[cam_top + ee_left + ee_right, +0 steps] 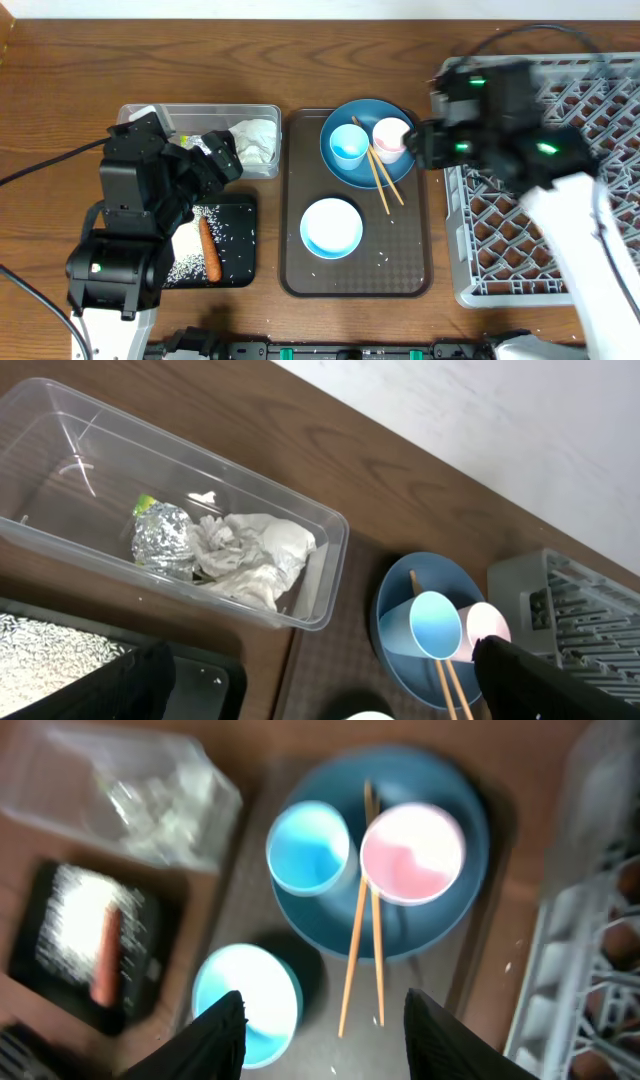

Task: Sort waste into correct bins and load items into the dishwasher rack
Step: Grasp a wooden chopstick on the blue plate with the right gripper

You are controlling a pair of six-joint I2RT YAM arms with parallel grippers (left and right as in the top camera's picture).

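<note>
The clear tub (140, 112) holds the foil wrapper (163, 540) and the white tissue (250, 555). The black tray (240, 215) carries rice (185, 265) and the sausage (210, 250). A dark-blue dish (430, 930) bears the light-blue cup (308, 848), the pink cup (412, 853) and the chopsticks (355, 950). In front of it sits the white-and-blue bowl (331, 226). My left gripper (330, 690) hangs open between tub and black tray, empty. My right gripper (325, 1020) hovers open above the dish's right side, holding nothing. The grey rack (560, 130) stands at the right.
The dish and bowl rest on a brown serving tray (400, 260) in the middle of the wooden table. A few rice grains lie loose on it. My right arm reaches over the rack's left edge.
</note>
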